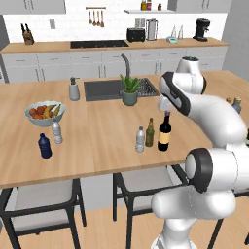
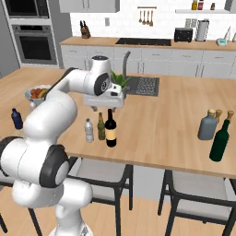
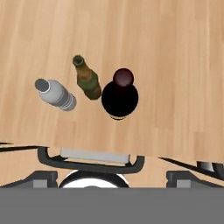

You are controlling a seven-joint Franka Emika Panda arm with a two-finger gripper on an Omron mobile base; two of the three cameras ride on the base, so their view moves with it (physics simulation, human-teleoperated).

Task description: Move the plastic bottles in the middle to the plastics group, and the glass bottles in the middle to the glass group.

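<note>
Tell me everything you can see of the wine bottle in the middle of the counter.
The wine bottle is tall, of dark, near-black glass, with a dark red capped top and a cream label on its lower body. It stands upright on the wooden counter, near the front edge, as the rightmost of three bottles in a row, close beside the olive-brown beer bottle without clearly touching it. The gripper hangs open just above it; nothing grips it.

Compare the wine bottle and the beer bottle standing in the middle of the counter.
The wine bottle is taller than the beer bottle, and from above it is clearly wider. The wine bottle is near-black with a cream label; the beer bottle is olive-brown with no plain label. The wine bottle stands at the right end of the row, while the beer bottle sits between it and the water bottle. Both stand upright on the wooden counter, untouched, side by side.
</note>
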